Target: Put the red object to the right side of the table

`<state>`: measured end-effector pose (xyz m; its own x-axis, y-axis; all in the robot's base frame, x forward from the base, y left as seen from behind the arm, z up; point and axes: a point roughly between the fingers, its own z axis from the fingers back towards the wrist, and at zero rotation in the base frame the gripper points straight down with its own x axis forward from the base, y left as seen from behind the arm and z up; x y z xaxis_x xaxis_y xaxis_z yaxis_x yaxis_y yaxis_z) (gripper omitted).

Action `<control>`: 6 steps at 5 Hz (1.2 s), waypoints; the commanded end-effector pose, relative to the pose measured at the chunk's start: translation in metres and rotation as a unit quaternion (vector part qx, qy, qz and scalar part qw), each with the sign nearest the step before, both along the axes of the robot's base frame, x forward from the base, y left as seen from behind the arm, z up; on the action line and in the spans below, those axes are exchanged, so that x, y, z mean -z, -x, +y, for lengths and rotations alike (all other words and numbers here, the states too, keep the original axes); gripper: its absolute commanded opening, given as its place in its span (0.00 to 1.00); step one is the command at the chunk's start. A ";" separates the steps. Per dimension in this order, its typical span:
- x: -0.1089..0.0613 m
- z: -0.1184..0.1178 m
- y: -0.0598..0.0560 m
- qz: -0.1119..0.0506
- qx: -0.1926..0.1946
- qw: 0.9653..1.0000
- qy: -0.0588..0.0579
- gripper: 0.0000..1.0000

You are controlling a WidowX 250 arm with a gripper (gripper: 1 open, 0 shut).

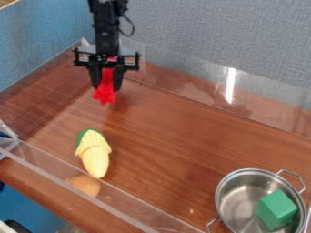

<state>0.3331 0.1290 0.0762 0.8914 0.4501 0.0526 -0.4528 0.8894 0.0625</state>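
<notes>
The red object (107, 88) hangs upright from my gripper (107, 75), its lower end a little above the table (183, 136) at the back left. The black gripper points straight down and its fingers are shut on the block's upper part, which they partly hide.
A yellow corn cob (94, 153) lies near the front acrylic wall (109, 202). A metal pot (257, 206) holding a green cube (278, 211) sits at the front right corner. A clear wall (231, 84) runs along the back, before a grey backdrop.
</notes>
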 end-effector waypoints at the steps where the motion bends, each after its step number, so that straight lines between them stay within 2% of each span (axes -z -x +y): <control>1: -0.049 -0.026 -0.001 -0.053 0.028 0.998 -0.008 0.00; 2: -0.071 -0.061 0.000 -0.071 0.067 0.995 -0.003 0.00; 3: -0.073 -0.095 0.002 -0.074 0.104 0.992 0.003 0.00; 4: -0.065 -0.135 0.005 -0.072 0.140 0.987 0.007 0.00; 5: -0.060 -0.166 0.008 -0.066 0.197 0.978 0.008 0.00; 6: -0.050 -0.180 0.009 -0.054 0.243 0.968 0.010 0.00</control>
<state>0.3221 -0.0510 0.1146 0.9933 -0.0180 0.1145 0.0152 0.9996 0.0248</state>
